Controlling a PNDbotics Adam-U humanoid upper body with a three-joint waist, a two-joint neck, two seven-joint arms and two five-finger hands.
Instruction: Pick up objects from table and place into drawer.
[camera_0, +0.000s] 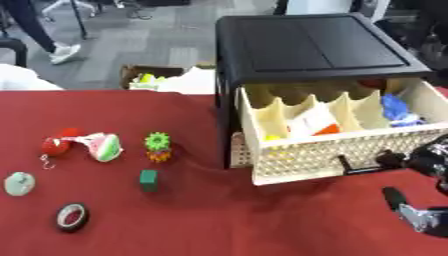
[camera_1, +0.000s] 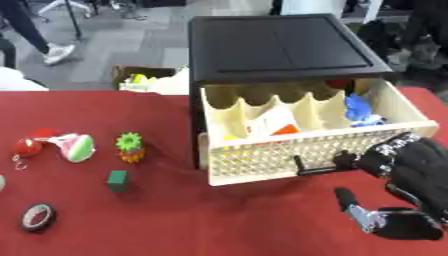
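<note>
The right hand (camera_1: 404, 165), fingers curled by the drawer (camera_1: 262, 155) handle and holding nothing, risked shoving the drawer shut while the toys lay far leftward.

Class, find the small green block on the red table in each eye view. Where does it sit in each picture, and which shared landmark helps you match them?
Left eye view: the green block lies left of centre, below the spiky green toy.
Right eye view: the green block lies nearer the left edge, below the same toy.
Shared landmark: the open cream drawer, to its right in both.
</note>
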